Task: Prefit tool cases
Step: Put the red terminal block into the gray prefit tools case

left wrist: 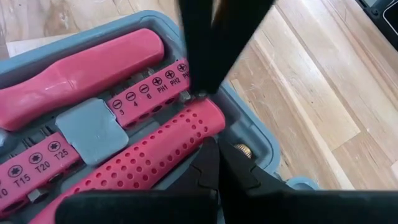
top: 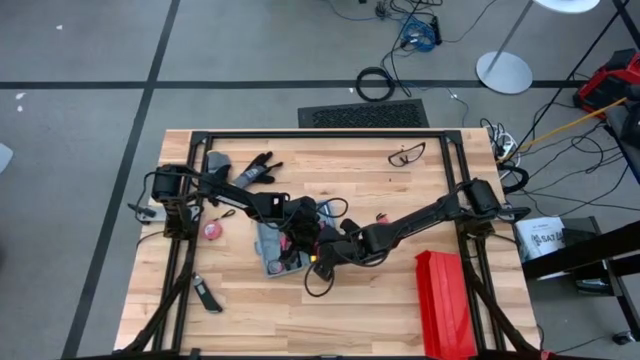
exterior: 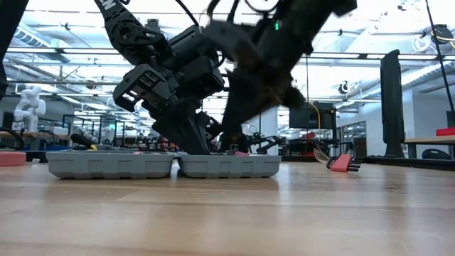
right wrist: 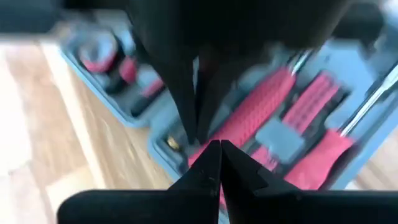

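Observation:
The blue-grey tool case (top: 268,248) lies open and flat on the wooden table, its two halves side by side in the low view (exterior: 227,166). It holds pink-handled tools and a pink bit rack (left wrist: 146,96). My left gripper (left wrist: 217,144) is shut and slants down into the case at the end of a pink dotted handle (left wrist: 149,152). My right gripper (right wrist: 219,147) is also shut. It comes from the opposite side and points down at the same handle end. My left gripper's shut fingertips meet the free end of the pink dotted handle (left wrist: 208,124), slanting down from the table's left. The handle lies in its slot in the case. My right gripper's shut tips (left wrist: 199,87) stand at that same end; whether they touch it I cannot tell.
A long red ribbed box (top: 440,300) lies at the near right. Black gloves (top: 250,170) and glasses (top: 405,155) lie toward the far edge. A pink round thing (top: 212,230) sits left of the case, and a small dark tool (top: 207,296) lies near left.

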Motion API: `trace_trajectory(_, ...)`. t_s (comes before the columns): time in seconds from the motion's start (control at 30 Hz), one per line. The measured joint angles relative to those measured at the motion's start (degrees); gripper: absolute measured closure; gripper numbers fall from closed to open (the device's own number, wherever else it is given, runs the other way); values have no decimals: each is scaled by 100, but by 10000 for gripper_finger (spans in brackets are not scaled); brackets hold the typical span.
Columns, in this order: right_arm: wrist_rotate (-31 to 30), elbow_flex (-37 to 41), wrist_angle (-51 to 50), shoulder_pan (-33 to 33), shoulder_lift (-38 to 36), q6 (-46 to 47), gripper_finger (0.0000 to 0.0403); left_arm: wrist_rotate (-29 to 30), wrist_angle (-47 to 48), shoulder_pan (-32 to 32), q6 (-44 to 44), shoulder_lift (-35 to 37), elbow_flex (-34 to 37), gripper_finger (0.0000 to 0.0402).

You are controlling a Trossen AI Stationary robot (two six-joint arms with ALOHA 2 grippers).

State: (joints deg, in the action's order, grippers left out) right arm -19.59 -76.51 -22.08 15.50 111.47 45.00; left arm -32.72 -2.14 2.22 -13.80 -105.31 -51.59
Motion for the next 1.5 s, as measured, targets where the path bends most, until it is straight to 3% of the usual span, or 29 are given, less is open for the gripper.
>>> trace_trajectory(0.17,307,13,-256,3,218,298,403,8,5,0,2,1,0,402)
trace_trajectory(0.8,-104,23,-632,63,308,232,403,25,16,0,15,1,2,402)
trace_trajectory(1.5,-5,-11,-333,-43,563,209,403,-1,34,0,0,6,11,402)
